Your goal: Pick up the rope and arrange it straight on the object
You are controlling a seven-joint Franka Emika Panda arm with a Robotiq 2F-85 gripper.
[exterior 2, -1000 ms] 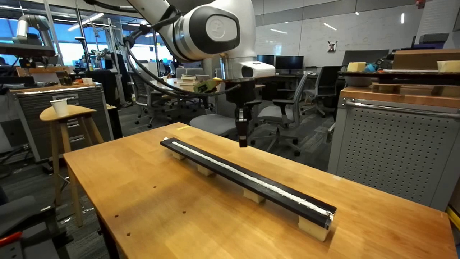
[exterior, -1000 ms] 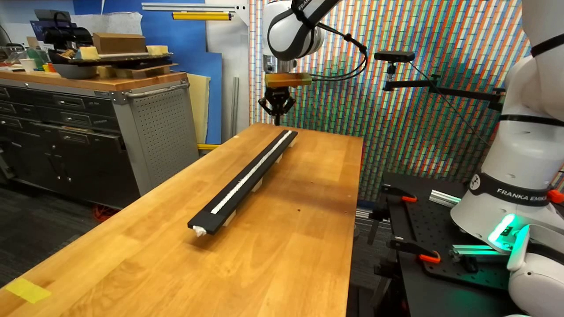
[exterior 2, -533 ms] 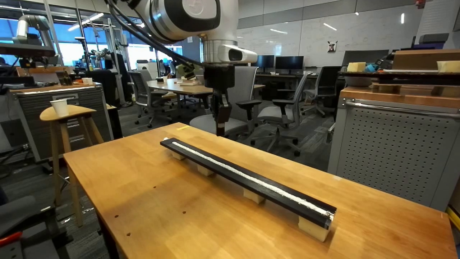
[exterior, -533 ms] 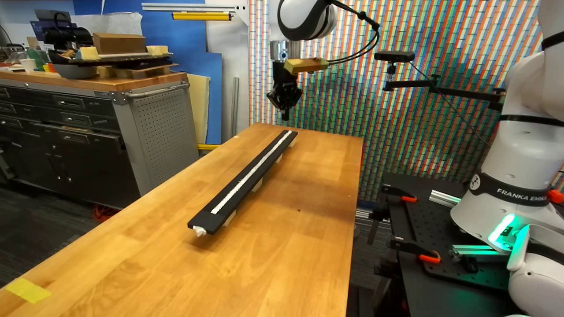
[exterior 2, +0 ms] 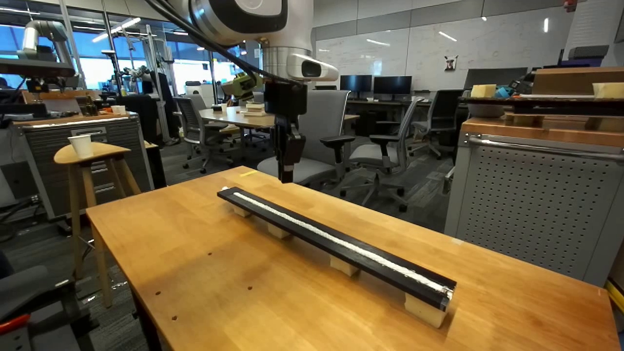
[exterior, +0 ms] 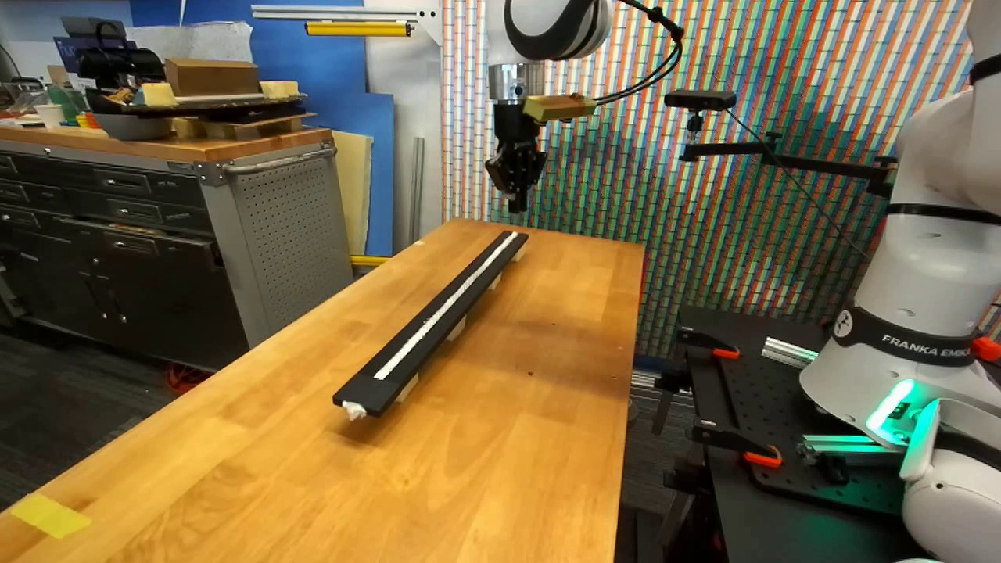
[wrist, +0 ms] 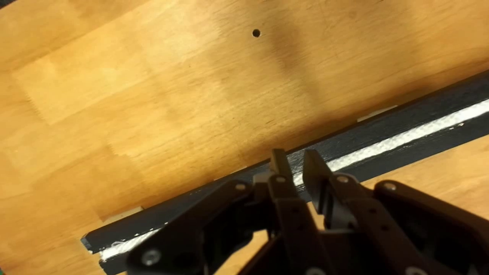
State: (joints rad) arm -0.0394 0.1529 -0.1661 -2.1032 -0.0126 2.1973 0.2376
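The white rope lies straight along the top of the long black bar, near its middle line. The rope and bar show in both exterior views. A white frayed tuft sticks out at one bar end. My gripper hangs in the air above the table, apart from rope and bar; it also shows in an exterior view. In the wrist view the fingertips are slightly apart with nothing between them. The rope and bar pass below, partly hidden by the fingers.
The bar rests on several small wooden blocks on the wooden table. Yellow tape marks a table corner. A grey cabinet stands beside the table. Chairs stand behind the table in an exterior view.
My gripper has risen slightly and turned, moving right in an exterior view and left in an exterior view from another side. The rope and bar have not moved.
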